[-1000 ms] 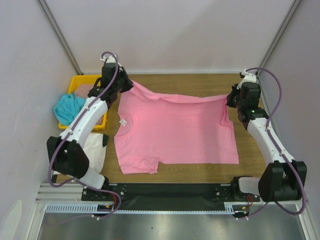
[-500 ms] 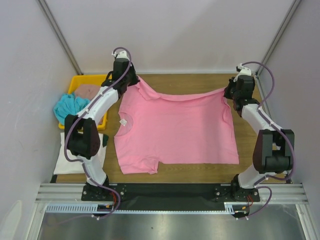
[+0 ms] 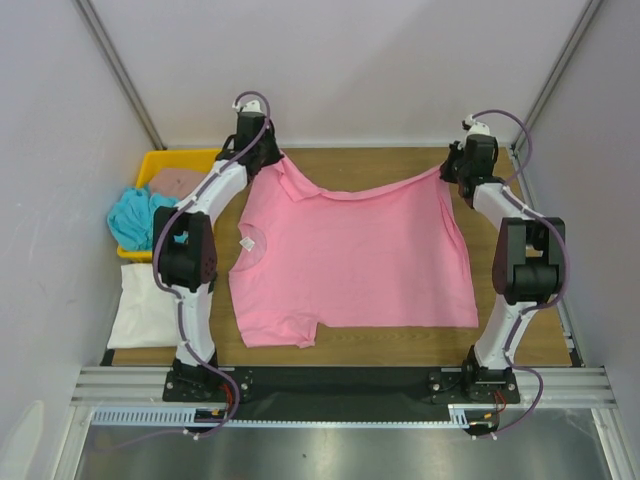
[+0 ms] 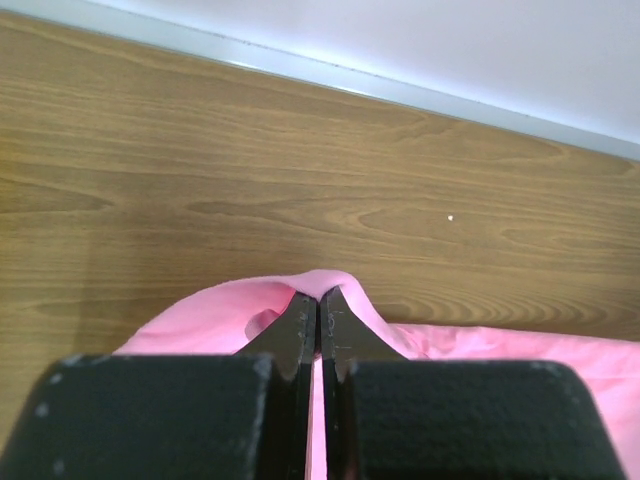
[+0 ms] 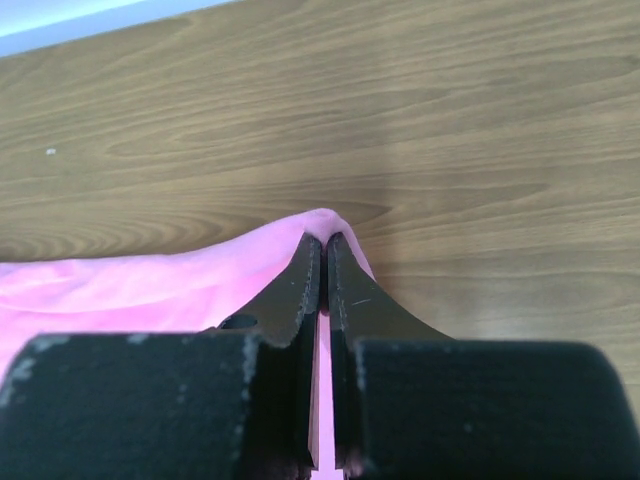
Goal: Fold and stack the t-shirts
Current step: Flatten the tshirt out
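The bright pink t-shirt (image 3: 350,265) lies spread on the wooden table, its far edge lifted and stretched between both grippers. My left gripper (image 3: 268,160) is shut on the shirt's far left corner; its wrist view shows pink cloth (image 4: 250,310) pinched at the tips (image 4: 319,296). My right gripper (image 3: 456,170) is shut on the far right corner, with pink cloth (image 5: 150,285) clamped at its tips (image 5: 322,238). The turquoise shirt (image 3: 135,215) and the dusty brown-pink shirt (image 3: 178,181) sit in the tray. The cream-white shirt (image 3: 150,305) lies folded at the left.
A yellow plastic tray (image 3: 165,160) stands at the far left of the table. Grey walls close the back and both sides. Bare wood (image 3: 370,165) shows between the shirt's far edge and the back wall.
Both grippers have moved toward the back wall, pulling the pink shirt's far edge with them and lowering it. The arms now reach out with their elbows bent.
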`<state>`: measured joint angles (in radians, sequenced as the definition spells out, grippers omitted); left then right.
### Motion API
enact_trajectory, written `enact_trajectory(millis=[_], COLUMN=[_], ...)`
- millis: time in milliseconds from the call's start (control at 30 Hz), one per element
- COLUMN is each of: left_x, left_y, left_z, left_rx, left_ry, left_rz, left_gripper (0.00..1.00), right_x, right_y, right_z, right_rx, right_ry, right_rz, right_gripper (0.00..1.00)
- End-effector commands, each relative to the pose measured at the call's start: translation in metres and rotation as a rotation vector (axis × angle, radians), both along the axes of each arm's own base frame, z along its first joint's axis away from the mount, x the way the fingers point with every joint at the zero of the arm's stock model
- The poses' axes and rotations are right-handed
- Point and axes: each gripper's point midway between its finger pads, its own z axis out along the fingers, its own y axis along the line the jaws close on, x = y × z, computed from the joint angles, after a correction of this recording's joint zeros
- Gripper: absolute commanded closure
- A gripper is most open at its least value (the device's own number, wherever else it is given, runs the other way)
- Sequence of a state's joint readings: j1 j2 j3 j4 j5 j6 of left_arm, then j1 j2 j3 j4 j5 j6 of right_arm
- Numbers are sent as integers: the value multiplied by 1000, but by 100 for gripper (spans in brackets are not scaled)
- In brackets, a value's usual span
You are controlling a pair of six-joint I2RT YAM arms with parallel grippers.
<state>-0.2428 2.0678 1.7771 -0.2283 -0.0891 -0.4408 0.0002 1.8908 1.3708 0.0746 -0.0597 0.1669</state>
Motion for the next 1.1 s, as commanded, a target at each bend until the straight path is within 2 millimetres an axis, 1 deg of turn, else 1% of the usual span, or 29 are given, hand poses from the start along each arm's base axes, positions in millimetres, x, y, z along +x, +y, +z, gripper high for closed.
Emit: enact_trajectory(millis=[0, 33, 67, 100, 167, 267, 300, 333, 567, 600, 633, 800, 867, 900, 967, 1000, 1033, 1067], left_x=[16, 16, 18, 19, 19, 19, 18, 17, 6, 1, -2, -21, -31, -38, -47, -52, -57, -62], left_y=[11, 11, 18, 21, 21, 17, 13, 11, 2, 2, 0, -5, -4, -4, -1, 1, 2, 3], left_z=[21, 22, 20, 19, 20, 15, 16, 12, 3, 4, 5, 14, 8, 12, 5, 4, 9, 6], left_rx=[-56, -71, -92, -106, -156, -186, -198, -204, -242, -247, -251, -283, -281, -278, -268, -264, -263, -261], left_ry=[-34, -29, -21, -15, -5, 14, 17, 30, 74, 79, 82, 100, 136, 143, 172, 187, 185, 198], left_rz=[12, 2, 17, 18, -6, -32, -53, -60, -97, -103, -110, -146, -144, -144, -138, -134, -133, -130], left_gripper=[100, 100, 100, 100, 100, 100, 100, 100, 100, 100, 99, 100, 100, 100, 100, 100, 100, 100], right_x=[18, 19, 23, 24, 29, 32, 35, 35, 40, 40, 36, 27, 22, 20, 16, 14, 12, 10], right_y=[-16, -19, -20, -21, -22, -22, -22, -21, -27, -29, -28, -30, -31, -31, -32, -31, -32, -34], right_z=[15, 14, 9, 7, -1, -9, -11, -15, -16, -16, -22, -25, -26, -26, -27, -26, -28, -27], right_rx=[-4, -1, -2, 0, -1, 4, 3, 3, -17, -12, -7, 4, -2, -4, -10, -10, -13, -20], right_ry=[-49, -46, -38, -35, -14, 7, 10, 22, 30, 30, 58, 88, 98, 102, 110, 114, 124, 125], right_rz=[-19, -18, -16, -13, -12, -7, -1, 3, 12, 10, 14, 9, 13, 14, 27, 33, 38, 41], right_gripper=[100, 100, 100, 100, 100, 100, 100, 100, 100, 100, 100, 100, 100, 100, 100, 100, 100, 100])
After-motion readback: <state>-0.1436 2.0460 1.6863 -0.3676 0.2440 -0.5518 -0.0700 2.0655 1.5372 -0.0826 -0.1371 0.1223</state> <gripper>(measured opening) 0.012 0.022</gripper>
